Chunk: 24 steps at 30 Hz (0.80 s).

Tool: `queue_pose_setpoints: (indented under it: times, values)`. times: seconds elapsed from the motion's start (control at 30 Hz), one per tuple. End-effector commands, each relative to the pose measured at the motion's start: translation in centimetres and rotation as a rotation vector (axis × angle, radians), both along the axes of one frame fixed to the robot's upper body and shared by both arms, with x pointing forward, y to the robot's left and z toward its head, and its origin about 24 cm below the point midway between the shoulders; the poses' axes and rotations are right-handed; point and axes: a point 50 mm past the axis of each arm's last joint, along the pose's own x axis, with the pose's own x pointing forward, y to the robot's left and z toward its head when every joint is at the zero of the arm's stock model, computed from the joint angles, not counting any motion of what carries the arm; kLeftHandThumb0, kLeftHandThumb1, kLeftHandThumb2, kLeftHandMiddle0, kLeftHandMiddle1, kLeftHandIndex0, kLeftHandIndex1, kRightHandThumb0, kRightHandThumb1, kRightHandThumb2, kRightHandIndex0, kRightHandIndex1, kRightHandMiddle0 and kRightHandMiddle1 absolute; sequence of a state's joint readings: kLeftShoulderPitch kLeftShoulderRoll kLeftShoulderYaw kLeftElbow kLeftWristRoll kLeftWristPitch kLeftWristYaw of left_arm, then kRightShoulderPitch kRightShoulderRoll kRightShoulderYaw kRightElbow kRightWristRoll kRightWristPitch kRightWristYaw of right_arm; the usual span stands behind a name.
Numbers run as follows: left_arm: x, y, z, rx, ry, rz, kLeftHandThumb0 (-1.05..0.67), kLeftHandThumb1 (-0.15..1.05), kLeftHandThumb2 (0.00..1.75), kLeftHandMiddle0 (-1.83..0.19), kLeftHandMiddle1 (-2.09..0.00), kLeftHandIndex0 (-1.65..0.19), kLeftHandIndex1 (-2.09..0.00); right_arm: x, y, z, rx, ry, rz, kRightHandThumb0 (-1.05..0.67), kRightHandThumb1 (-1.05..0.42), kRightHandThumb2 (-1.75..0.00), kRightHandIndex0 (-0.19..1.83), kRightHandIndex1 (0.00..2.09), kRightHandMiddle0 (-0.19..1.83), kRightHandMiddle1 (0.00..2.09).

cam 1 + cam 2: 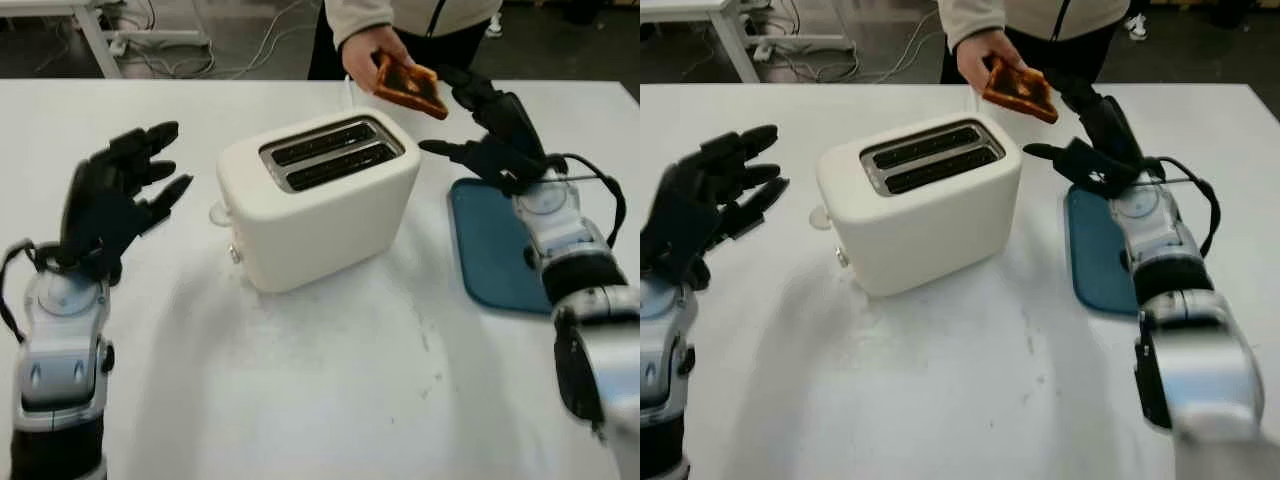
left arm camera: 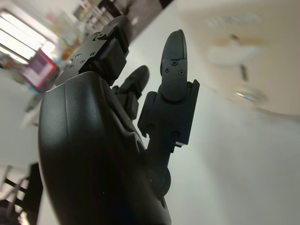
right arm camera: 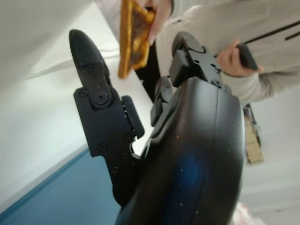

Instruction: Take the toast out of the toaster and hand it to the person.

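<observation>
Already the toast is out of the toaster and sits in the person's hand, pinched at 1 edge and held above the far side of the counter, behind and to the right of the toaster. Both of the toaster's 2 slots look dark and empty from above, so the removal part of the task appears done. The right hand hovers just beside the toast, over the far end of a blue tray, holding nothing, its fingers open and apart; in the right wrist view the toast hangs just past its fingers without touching them, gripped by the person alone. That reads as a handover essentially finished: the slice belongs to the person and the robot has no hold on it. The left hand is raised left of the toaster, well apart from it, open and carrying nothing. As a judgement, little is left beyond drawing the right arm back from the person and bringing both arms to a parked pose; whether a 2nd slice is expected cannot be told from these views.
</observation>
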State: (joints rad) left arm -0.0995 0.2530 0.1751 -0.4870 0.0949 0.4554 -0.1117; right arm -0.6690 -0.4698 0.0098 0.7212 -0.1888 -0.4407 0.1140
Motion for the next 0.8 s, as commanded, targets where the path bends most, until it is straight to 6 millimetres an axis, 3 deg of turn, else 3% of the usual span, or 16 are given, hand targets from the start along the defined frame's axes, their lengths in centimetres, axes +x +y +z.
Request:
queue_pose_setpoints:
  times: [0.0, 0.07, 0.2, 0.33, 0.77]
  values:
    - [-0.9, -0.6, -0.2, -0.03, 0.005, 0.008, -0.3, 0.92, 0.36, -0.24, -0.54, -0.42, 0.0, -1.8, -0.1, -1.3, 0.034, -0.029, 0.008, -0.67, -0.85, -0.01, 0.15, 0.01, 0.15, 0.01]
    - [-1.5, -1.1, -0.8, -0.07, 0.018, 0.021, -0.29, 0.92, 0.36, -0.23, -0.54, -0.41, 0.0, -3.4, 0.2, -2.6, 0.109, -0.021, 0.047, -0.68, -0.85, -0.01, 0.14, 0.01, 0.15, 0.01]
    - [-2.4, -2.1, -1.9, -0.097, 0.037, 0.04, -0.29, 0.92, 0.38, -0.2, -0.52, -0.39, 0.0, -6.2, 1.5, -5.0, 0.292, 0.067, 0.123, -0.51, -0.81, 0.0, 0.02, 0.0, 0.07, 0.0]
    - [-3.1, -2.9, -2.5, -0.089, 0.055, 0.041, -0.33, 0.92, 0.38, -0.15, -0.48, -0.33, 0.0, -8.5, 2.4, -6.2, 0.215, 0.057, 0.096, -0.57, -0.86, -0.02, 0.1, 0.04, 0.13, 0.03]
    - [-4.1, -3.6, -4.1, -0.12, 0.096, 0.058, -0.4, 0.92, 0.42, -0.17, -0.42, -0.29, 0.0, -12.2, 4.5, -9.3, 0.533, 0.122, 0.104, -0.44, -0.91, -0.01, 0.08, 0.01, 0.1, 0.0]
